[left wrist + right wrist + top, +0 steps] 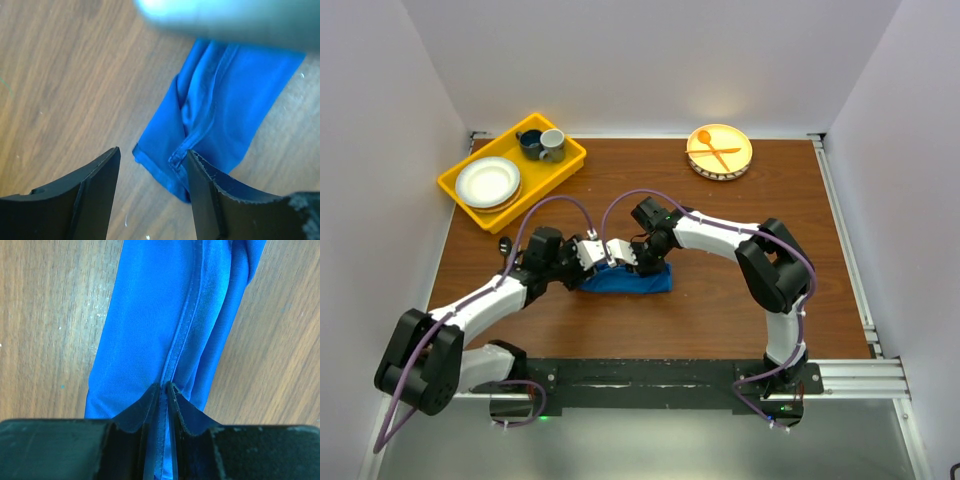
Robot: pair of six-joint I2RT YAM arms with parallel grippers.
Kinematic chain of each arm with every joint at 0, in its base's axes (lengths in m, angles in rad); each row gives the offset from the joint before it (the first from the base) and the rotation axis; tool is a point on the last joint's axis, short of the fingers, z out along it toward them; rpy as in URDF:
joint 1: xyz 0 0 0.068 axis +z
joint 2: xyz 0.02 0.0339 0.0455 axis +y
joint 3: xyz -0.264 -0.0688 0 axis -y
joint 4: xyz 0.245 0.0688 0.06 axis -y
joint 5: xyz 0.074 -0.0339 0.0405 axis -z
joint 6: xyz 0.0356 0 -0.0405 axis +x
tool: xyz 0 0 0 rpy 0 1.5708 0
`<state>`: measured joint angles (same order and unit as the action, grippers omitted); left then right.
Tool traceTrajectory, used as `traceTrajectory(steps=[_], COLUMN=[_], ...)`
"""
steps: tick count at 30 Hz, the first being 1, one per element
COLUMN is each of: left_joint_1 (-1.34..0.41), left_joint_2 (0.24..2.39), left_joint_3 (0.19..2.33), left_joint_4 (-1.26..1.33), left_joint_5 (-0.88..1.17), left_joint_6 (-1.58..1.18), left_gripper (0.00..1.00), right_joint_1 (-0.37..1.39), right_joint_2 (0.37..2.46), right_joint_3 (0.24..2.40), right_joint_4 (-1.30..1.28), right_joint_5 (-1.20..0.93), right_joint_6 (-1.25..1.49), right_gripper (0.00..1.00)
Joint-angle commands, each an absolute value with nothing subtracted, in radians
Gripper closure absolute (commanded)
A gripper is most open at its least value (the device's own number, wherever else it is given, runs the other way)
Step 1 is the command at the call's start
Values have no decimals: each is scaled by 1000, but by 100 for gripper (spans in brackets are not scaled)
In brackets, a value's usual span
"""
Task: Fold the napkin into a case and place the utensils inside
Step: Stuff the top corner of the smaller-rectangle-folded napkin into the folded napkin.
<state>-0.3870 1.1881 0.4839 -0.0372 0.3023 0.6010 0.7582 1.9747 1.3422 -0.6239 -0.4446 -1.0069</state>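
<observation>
The bright blue napkin (628,279) lies folded into a long narrow strip on the wooden table, in front of both arms. My right gripper (164,388) is shut on a hemmed edge of the napkin (165,315), which runs up from its fingertips. My left gripper (152,165) is open above the strip's near end (210,115); its right finger (210,200) touches the cloth's corner. In the top view both grippers, left (603,254) and right (632,252), meet over the strip's left part. The metal spoon and fork lie at the left of the table, partly hidden by my left arm.
A yellow tray (570,162) at the back left holds a white plate (487,181), a dark mug and a grey cup (552,144). A yellow plate (735,165) at the back right holds an orange plastic spoon and fork (712,150). White walls enclose the table.
</observation>
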Motion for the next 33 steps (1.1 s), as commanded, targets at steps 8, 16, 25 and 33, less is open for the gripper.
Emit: traceTrajectory(steps=[8, 16, 25, 33], left_joint_1=[-508, -515, -525, -506], left_joint_2=[1262, 1238, 1261, 1227], left_joint_3=[433, 357, 365, 391], left_joint_4=[161, 144, 58, 2], left_joint_5=[135, 106, 167, 221], left_joint_6=[643, 782, 842, 807], left_gripper=[39, 38, 37, 35], right_joint_1=[759, 756, 755, 756], right_joint_2=[2069, 2074, 2079, 2074], right_joint_3=[1276, 1281, 1285, 1279], right_joint_4=[-752, -758, -759, -750], right_joint_5=[-399, -400, -400, -397], right_joint_6=[-985, -991, -988, -982], right_gripper=[81, 81, 81, 81])
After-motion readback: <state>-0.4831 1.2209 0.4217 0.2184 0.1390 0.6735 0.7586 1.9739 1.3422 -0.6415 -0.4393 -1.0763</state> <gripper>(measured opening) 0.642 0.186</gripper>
